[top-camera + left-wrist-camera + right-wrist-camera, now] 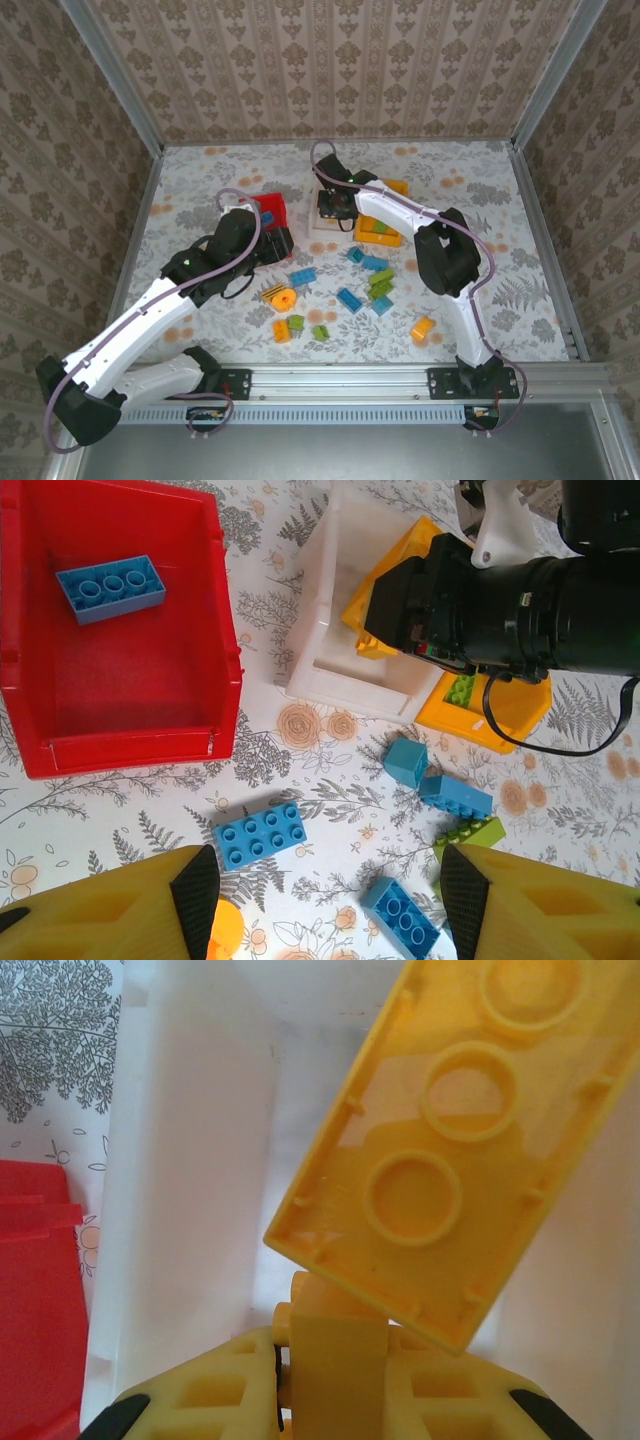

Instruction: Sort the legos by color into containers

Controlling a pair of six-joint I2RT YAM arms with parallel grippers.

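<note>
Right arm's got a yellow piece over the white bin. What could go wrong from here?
The right tool pinches the yellow brick by one edge, tilted over the white bin; it may slip or land outside. The left tool hangs open above a blue brick, close to the right arm; reaching further risks a bump.

Red bin [130,680], blue brick [110,588], yellow brick [440,1150], floral table [265,610].

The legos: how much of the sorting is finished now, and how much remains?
Done: one blue brick lies in the red bin, and a green brick in the orange-yellow bin. In hand: the right end effector holds a yellow brick over the white bin. Left: several loose legos on the table.
</note>
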